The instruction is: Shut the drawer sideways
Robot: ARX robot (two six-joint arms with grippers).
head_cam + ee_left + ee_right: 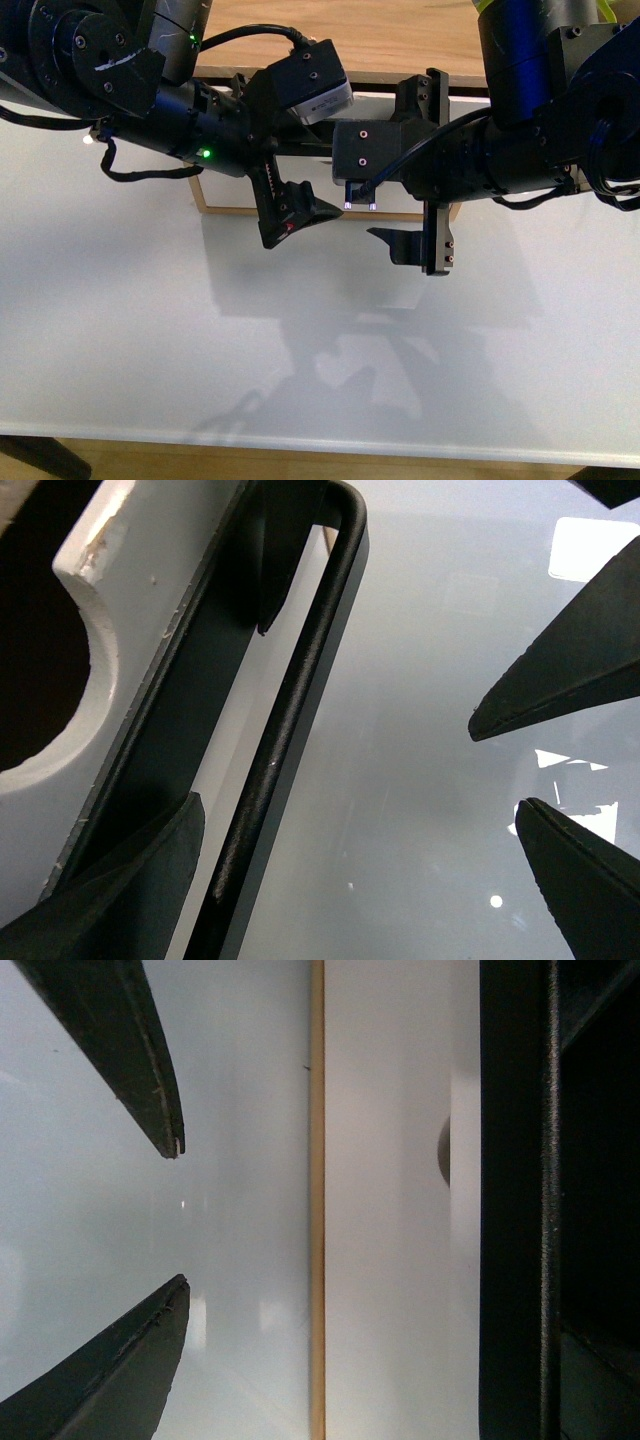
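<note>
The drawer stands at the back of the table, mostly hidden behind both arms. In the left wrist view its white front panel shows the half-round notch and the black bar handle. My left gripper is open, and the handle runs between its fingers, close to one of them. In the front view that left gripper hangs in front of the drawer. My right gripper is open beside it. One of its fingers is over the table, the other past the panel and handle.
A glossy white table runs from the drawer unit to the near edge. The unit's light-wood frame rests on it, and its wood edge shows in the right wrist view. A wooden surface lies behind.
</note>
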